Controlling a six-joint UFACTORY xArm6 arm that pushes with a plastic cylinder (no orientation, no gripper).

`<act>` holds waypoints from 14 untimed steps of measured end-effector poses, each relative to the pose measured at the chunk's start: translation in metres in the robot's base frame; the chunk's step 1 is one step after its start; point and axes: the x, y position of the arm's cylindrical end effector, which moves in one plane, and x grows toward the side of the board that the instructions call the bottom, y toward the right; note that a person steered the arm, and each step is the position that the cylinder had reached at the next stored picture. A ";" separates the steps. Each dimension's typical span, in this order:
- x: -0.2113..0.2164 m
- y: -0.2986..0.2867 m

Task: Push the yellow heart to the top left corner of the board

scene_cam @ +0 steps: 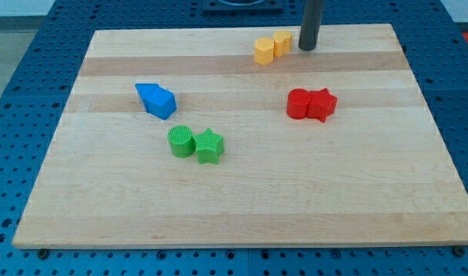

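Two yellow blocks sit touching near the view's top, right of centre. The right one (282, 41) looks like the yellow heart; the left one (264, 50) looks like a hexagon. My tip (307, 47) stands just to the right of the yellow heart, a small gap apart. The board's top left corner (98, 34) lies far to the left of them.
A blue block pair (156, 100) lies left of centre. A green cylinder (181, 141) touches a green star (209, 146) to its right. A red cylinder (298, 103) touches a red star (322, 104) at the right. The wooden board (242, 207) ends in blue pegboard.
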 end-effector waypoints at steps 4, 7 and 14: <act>-0.003 -0.082; -0.028 -0.094; -0.021 -0.207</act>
